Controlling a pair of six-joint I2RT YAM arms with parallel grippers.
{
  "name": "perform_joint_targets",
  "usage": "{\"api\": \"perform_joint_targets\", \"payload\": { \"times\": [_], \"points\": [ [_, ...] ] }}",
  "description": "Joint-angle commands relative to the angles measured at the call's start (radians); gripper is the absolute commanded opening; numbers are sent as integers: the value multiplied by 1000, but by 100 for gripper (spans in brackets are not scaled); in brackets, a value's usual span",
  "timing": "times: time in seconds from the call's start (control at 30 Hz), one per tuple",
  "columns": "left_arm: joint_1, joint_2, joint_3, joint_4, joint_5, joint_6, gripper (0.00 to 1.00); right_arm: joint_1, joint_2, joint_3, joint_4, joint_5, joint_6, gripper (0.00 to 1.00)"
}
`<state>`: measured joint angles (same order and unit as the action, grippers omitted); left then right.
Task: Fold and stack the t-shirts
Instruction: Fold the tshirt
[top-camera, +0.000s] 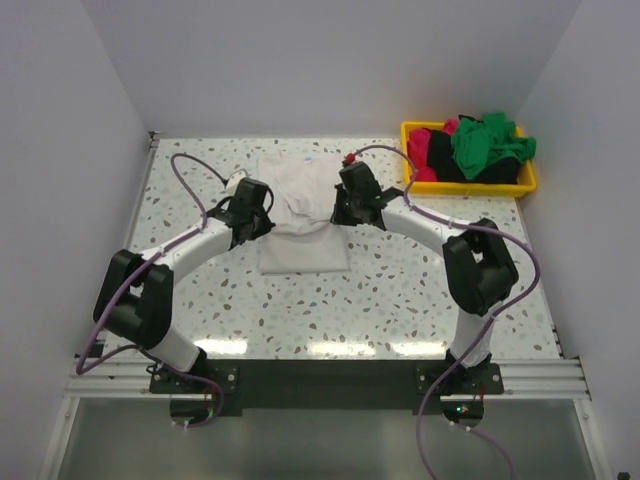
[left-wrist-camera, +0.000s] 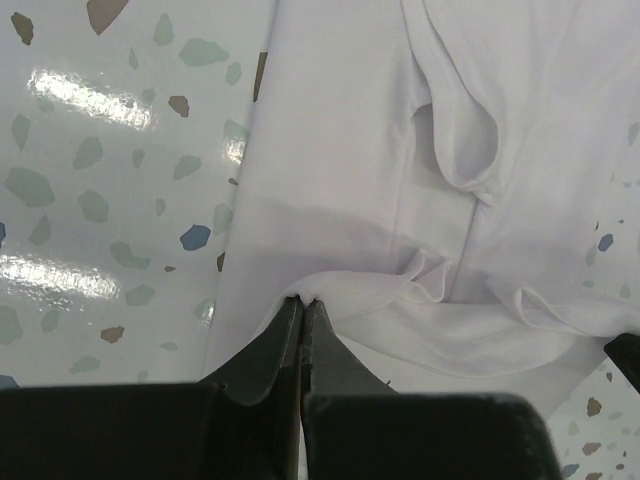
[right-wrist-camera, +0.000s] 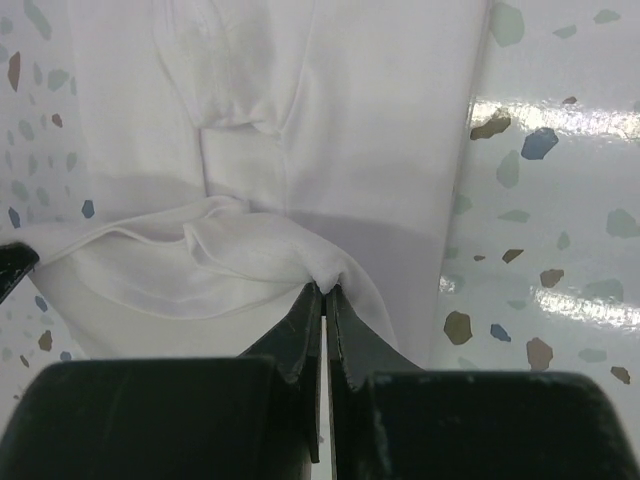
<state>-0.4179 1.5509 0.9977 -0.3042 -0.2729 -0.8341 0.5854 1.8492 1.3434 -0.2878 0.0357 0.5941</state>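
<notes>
The top view shows two arms, one white t-shirt on the tabletop, and one yellow bin at the far right corner. The bin holds crumpled cloth in three colours. A magenta-pink t-shirt sits at its left end, a black t-shirt lies along the near side, and a bright green t-shirt is heaped on top and spills over the right rim. How many pieces make up each colour cannot be told from the heap.

The white t-shirt lies in the middle of the tabletop, towards the far side, between the two arms and well apart from the bin. Its near part lies flat and smooth, while its middle is bunched and creased.

The left fingers meet the shirt at its left edge. In the left wrist view, these fingers are pressed together on a small raised ridge of white cloth, with bare tabletop to their left.

The right fingers meet the shirt at its right edge. In the right wrist view, they are likewise clamped on a pinched fold of the cloth. Rumpled layers spread to their left and bare tabletop lies to their right.
</notes>
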Motion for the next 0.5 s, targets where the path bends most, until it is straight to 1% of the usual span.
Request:
{"api": "perform_joint_targets", "payload": {
  "times": [0.0,0.33,0.37,0.4,0.43,0.47],
  "points": [
    [19,37,56,63,3,35,0,-12,27,60,15,0,-14,0],
    [59,172,143,50,55,46,1,-38,125,155,-23,9,-8,0],
    [60,182,150,48,57,46,9,-39,137,174,-31,9,-10,2],
    [64,189,156,43,54,43,14,-41,143,181,-42,12,-10,12],
    [68,187,166,40,49,41,16,-44,146,187,-47,15,-7,17],
    [70,186,168,36,44,38,23,-47,150,203,-50,12,-7,22]
  ]
}}
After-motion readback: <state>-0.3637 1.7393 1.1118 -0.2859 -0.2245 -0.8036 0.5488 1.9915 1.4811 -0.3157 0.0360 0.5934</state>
